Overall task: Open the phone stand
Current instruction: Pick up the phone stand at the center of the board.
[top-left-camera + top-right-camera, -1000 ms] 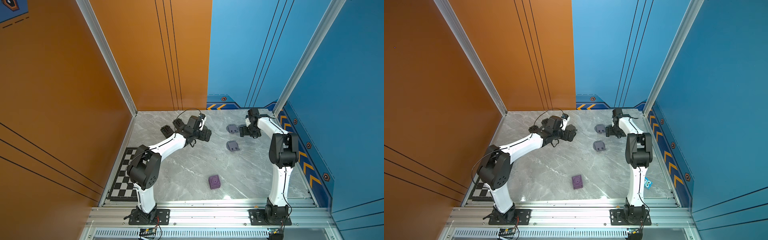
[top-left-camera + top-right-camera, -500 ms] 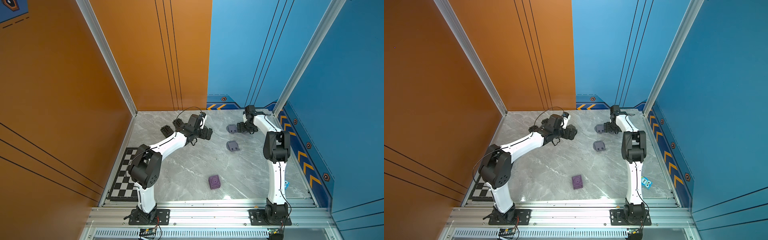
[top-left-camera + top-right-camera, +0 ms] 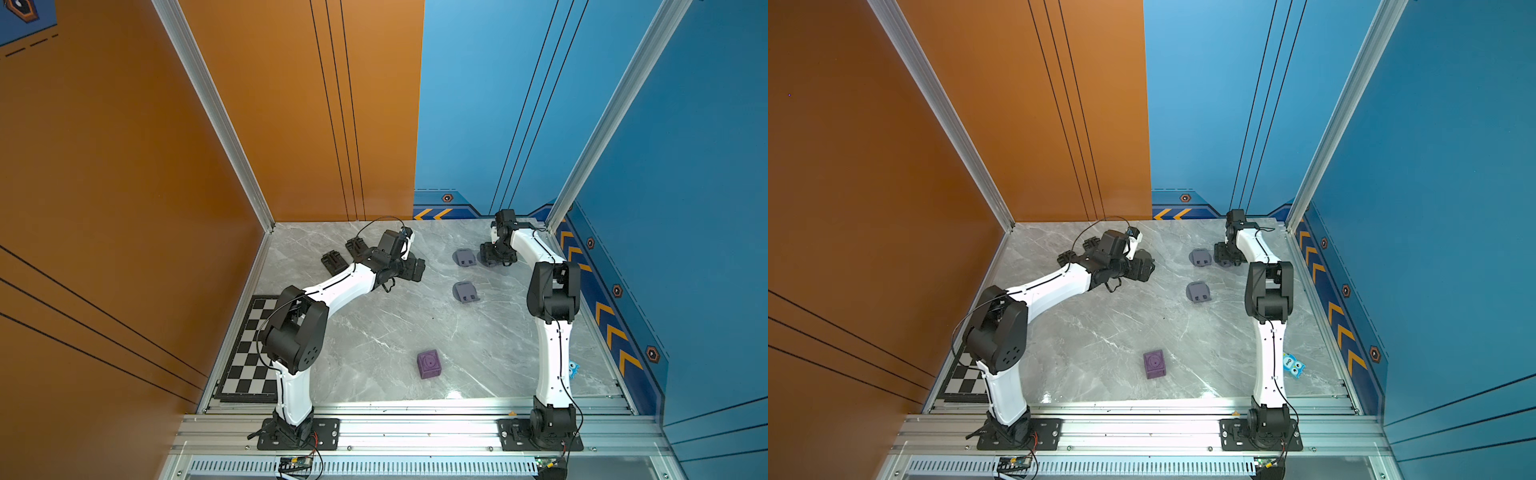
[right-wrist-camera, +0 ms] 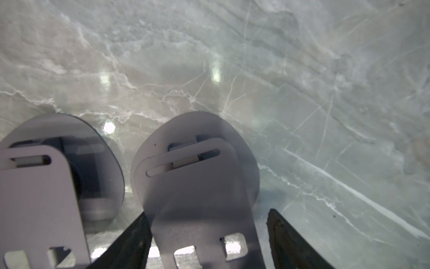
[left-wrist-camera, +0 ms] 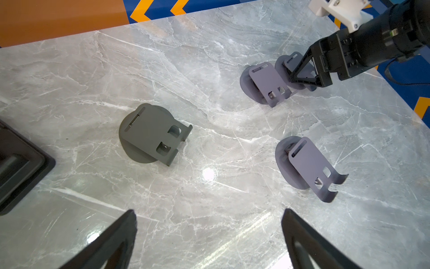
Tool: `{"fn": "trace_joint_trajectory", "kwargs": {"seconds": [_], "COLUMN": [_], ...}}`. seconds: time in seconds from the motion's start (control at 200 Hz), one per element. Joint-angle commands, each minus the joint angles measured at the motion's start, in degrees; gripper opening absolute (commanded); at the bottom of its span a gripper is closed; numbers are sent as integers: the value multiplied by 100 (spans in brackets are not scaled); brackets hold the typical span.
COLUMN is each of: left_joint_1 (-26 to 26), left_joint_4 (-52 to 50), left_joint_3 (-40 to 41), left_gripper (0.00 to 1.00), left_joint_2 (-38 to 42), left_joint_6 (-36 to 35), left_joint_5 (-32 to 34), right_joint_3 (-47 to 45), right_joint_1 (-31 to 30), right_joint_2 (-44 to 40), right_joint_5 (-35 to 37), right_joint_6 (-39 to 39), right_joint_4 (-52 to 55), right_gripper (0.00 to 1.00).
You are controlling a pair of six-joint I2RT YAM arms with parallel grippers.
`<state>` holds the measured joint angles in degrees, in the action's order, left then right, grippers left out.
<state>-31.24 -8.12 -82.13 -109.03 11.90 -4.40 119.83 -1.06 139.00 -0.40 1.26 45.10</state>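
Because the right pincer [image 4: 207, 215] straddles the phone stand [image 4: 197, 186] with its jaws apart, one finger at the plate's edge low in the right wrist view and the other clear of it, a squeeze from here could, I judge, shove the stand sideways before it bites. That push would send it away from the neighbouring stand [image 4: 35, 198], just beside it at lower left. Lifting the plate with nothing pinning the base might also carry the whole stand off the desk [image 4: 314, 93]. The left pincer [image 5: 209, 210] hangs wide apart and empty, well away. The stand, lilac and matte, sits at the upper right of the left wrist view. Its cut-outs are nearest, then a flat slotted plate, which appears folded low over a rounded base disc beyond.
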Motion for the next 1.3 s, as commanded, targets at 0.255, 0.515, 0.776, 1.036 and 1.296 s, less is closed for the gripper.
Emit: {"fn": "trace_joint_trajectory", "kwargs": {"seconds": [0.255,0.515,0.776,1.036,1.296], "left_joint_1": [31,48,54,117,185], "left_joint_4": [-119,-145,-190,-216,-216], "left_joint_3": [-217,-242,-297,-132,213], "left_gripper": [98,98,98,98,98], "left_joint_2": [-137,-66,188,561,943], "left_joint_6": [109,170,658,1442,1576], "left_joint_5": [-96,-73,-67,-267,-1143], "right_joint_3": [-14,-94,163,-195,-615], "right_joint_1": [-8,-41,-79,-285,-690], "right_joint_2": [71,-41,-425,-1107,-1769], "right_joint_5": [-76,12,29,-205,-658], "right_joint_6": [-88,-6,257,425,738], "right_joint_4": [281,360,824,966,996], "right_gripper": [68,41,32,27,24]}}
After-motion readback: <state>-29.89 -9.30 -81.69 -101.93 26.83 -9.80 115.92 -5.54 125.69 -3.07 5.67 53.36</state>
